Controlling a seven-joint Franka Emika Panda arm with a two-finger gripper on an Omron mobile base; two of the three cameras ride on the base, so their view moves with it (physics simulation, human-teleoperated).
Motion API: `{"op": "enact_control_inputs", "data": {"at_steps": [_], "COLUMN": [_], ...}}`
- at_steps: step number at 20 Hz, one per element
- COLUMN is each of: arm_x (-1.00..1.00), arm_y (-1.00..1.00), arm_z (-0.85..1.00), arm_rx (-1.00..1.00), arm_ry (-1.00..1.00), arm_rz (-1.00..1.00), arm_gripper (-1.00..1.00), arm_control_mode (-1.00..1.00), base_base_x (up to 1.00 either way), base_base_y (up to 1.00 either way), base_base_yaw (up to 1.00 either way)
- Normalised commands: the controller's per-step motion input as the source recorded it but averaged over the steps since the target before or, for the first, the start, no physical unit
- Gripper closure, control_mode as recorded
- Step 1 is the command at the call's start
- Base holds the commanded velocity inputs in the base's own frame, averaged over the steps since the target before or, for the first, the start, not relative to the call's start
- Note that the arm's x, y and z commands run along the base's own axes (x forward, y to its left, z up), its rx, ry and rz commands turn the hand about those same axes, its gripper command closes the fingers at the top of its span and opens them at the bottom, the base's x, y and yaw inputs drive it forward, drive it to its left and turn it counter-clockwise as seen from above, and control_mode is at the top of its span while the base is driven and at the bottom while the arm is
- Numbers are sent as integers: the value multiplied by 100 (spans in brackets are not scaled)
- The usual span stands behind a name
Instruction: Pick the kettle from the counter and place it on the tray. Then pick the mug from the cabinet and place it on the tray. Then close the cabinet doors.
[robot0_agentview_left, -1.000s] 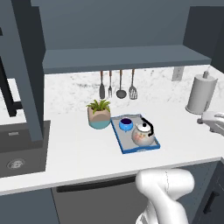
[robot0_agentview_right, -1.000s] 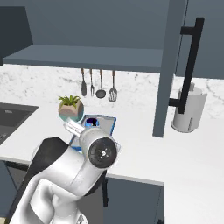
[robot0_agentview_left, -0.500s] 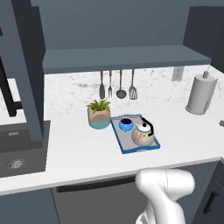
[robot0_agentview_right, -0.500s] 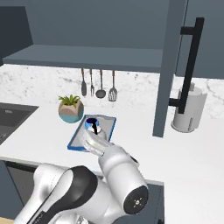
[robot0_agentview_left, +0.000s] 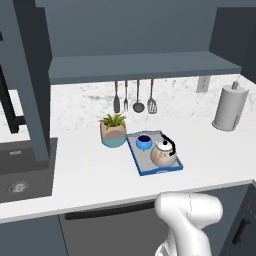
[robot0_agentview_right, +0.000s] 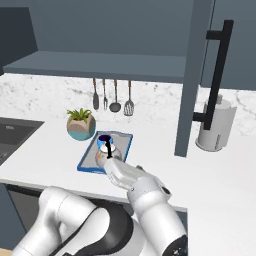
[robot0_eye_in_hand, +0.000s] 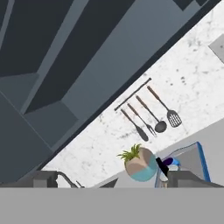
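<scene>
The whitish-pink kettle (robot0_agentview_left: 163, 154) and the small blue mug (robot0_agentview_left: 144, 142) both stand on the blue-rimmed tray (robot0_agentview_left: 150, 171) on the white counter (robot0_agentview_left: 90, 170). From the right, my arm covers part of the kettle (robot0_agentview_right: 107, 150), with the mug (robot0_agentview_right: 104, 139) just behind it. The cabinet (robot0_agentview_left: 140, 67) hangs above with both doors swung out: one (robot0_agentview_left: 30, 85) at left, one (robot0_agentview_right: 196, 75) at right with its black bar handle (robot0_agentview_right: 216, 75). In the tilted hand view my gripper (robot0_eye_in_hand: 116, 181) is open with nothing between its fingertips (robot0_eye_in_hand: 188, 177), looking from a distance at the tray (robot0_eye_in_hand: 202, 162).
A teal-and-tan plant pot (robot0_agentview_left: 113, 134) sits just left of the tray. Several utensils (robot0_agentview_left: 132, 97) hang on the back wall. A grey paper-towel roll (robot0_agentview_left: 229, 107) stands at the right, and a dark sink (robot0_agentview_left: 20, 170) lies at the left.
The arm has swung round: the hand that showed at the right edge of the left base view has left it. Kettle, mug and tray have not moved.
</scene>
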Motion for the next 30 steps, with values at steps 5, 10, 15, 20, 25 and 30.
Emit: {"op": "enact_control_inputs", "data": {"at_steps": [5,10,15,20,25,30], "arm_x": [-13,-23,-11,-2,0,9], "arm_y": [-44,-50,-53,-47,-41,-51], "arm_z": [7,12,25,28,-2,-15], "arm_rx": [-8,-6,-5,-7,-5,-1], "arm_ry": [-12,-12,-11,-2,0,0], "arm_rz": [0,0,0,0,0,0], "arm_gripper": [-100,-100,-100,-100,-100,-100], "arm_control_mode": [-100,-100,-100,-100,-100,-100], "base_base_x": [0,0,0,0,0,0], "base_base_y": [0,0,0,0,0,0], "base_base_yaw": [0,0,0,0,0,0]}}
